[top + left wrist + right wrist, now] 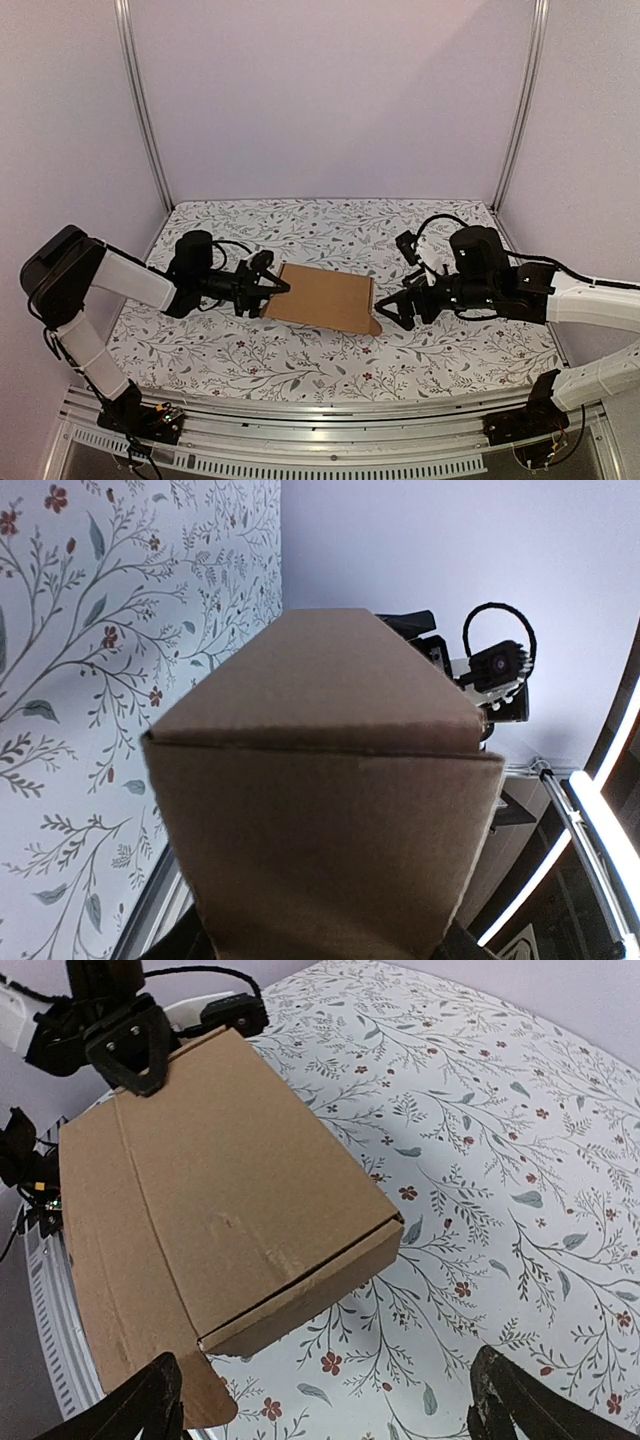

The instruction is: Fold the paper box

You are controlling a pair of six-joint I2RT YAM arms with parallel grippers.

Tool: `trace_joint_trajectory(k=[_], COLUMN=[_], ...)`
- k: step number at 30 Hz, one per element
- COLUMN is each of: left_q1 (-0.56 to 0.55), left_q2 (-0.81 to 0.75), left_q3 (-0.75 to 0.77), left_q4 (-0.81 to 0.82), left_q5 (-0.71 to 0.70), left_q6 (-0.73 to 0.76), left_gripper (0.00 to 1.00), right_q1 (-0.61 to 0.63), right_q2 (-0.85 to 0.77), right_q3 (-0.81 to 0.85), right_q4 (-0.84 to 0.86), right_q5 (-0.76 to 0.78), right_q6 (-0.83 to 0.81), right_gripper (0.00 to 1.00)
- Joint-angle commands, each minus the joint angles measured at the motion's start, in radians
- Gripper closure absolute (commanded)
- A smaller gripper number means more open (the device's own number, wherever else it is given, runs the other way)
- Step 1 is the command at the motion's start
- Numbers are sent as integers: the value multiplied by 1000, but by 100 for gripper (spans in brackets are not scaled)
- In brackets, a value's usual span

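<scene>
From above, the metal rail [330, 412] carrying both arm bases lies closest. Beyond it, the paper box [322, 297] is held above the middle of the flowered tabletop [300, 225] as a flat brown carton. The left arm [130, 280] reaches in from the left, and the left jaws are clamped on the box's left edge. The right arm [590, 300] comes from the right. The right jaws stand spread just beside the box's near right corner, holding nothing.

In the left wrist view, the box [320, 810] fills the frame right at the lens. A creased flap with angled corners points away across the tabletop [80, 680].

In the right wrist view, the two dark fingers [150, 1405] sit wide apart at the bottom edge, with bare tabletop [500, 1110] between them. The box [220, 1190] lies ahead and to the left, showing a top panel, a shallow side wall and a loose flap. The left jaws pinch its far corner.
</scene>
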Motion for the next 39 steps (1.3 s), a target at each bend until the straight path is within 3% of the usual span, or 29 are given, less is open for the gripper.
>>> trace_joint_trajectory(k=[1,7,13,28,39], left_q1=[34,65,69,-42,-102], left_q2=[-23,111,113,-103,-194], left_q3=[-36,-84,-111,-117,-131], left_q4=[211,741,747,748,748], left_q5=[119,183,208,214,214], left_q6=[-136,-504,-491,-492,-500], left_gripper=[57,62,63,61,62], right_q1=[88,288,452,607,693], right_q2=[-85,-148,-143,-168,-188], right_q3=[-20,-91,-148,-183,-156], right_q4=[26,86,237,490,480], right_q5=[-36,242,553,675,682], right_q6=[-368,-816,-1141,-1573,-1710], right_gripper=[1,1,1,1,1])
